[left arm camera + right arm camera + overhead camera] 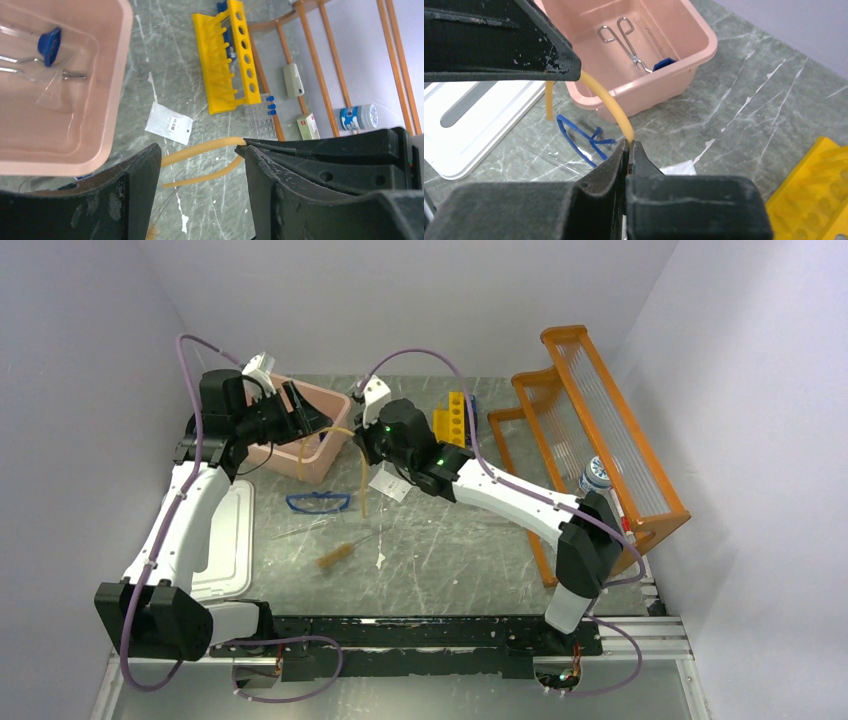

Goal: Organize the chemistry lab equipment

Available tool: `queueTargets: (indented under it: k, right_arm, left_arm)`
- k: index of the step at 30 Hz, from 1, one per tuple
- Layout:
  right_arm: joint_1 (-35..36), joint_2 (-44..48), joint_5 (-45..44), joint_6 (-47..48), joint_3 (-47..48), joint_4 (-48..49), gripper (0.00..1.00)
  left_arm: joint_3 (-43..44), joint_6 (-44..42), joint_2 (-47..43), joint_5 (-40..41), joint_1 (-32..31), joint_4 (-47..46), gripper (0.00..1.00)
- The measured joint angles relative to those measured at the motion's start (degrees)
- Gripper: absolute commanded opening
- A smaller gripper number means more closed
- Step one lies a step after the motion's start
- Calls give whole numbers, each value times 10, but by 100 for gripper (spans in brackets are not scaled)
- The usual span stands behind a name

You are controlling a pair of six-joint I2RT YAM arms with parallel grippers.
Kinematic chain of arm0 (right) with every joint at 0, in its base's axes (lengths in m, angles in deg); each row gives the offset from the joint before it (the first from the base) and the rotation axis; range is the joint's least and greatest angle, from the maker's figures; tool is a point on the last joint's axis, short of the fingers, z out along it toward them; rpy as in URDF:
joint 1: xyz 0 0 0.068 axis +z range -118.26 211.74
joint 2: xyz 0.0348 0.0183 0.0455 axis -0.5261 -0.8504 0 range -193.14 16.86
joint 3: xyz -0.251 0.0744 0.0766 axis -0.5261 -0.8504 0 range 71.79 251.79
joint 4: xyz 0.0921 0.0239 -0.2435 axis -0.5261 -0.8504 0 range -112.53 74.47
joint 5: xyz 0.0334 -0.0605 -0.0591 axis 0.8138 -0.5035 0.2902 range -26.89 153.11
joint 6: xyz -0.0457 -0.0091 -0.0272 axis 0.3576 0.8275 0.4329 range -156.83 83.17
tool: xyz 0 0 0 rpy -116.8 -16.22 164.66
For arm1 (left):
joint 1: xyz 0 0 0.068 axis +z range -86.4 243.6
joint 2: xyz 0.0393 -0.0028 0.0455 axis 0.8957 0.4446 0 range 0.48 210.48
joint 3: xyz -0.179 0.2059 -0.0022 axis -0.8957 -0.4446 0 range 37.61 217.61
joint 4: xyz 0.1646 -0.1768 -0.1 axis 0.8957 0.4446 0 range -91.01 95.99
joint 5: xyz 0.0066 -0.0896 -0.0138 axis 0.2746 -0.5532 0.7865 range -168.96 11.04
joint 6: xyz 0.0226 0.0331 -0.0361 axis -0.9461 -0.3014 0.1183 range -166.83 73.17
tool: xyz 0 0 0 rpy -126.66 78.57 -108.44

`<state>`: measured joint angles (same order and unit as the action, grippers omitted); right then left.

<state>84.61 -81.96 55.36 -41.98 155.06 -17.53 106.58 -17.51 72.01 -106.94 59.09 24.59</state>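
Some amber tubing (613,107) hides between jaws of right gripper (628,149).

We log a grey-green, marble-patterned surface (460,560), veined and scuffed with white. Plain pale walls close it in on three sides: left wall (70,390), back wall (400,300), right wall (770,390). A black rail (430,632) runs along the near edge. Light even; we see only soft shadows.
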Motion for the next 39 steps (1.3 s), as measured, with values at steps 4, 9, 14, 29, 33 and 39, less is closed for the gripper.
queueTargets:
  k: [4,9,14,29,33,39]
  right_arm:
    - [-14,14,39,19,0,2,0]
    - [-49,29,133,42,0,0,0]
    - [-95,52,235,64,0,-9,0]
    - [-121,34,384,104,73,-68,0]
    - [-123,26,396,106,80,-74,0]
    - [-130,26,419,106,84,-88,0]
  left_arm:
    - [14,-40,7,-46,-1,-21,65]
    - [23,-102,8,-118,-12,-61,63]
    - [20,-147,10,-174,-28,-98,63]
    - [53,-238,89,-245,-58,-83,12]
    - [71,-265,94,-257,-68,-67,13]
    - [75,-306,93,-248,-68,-55,50]
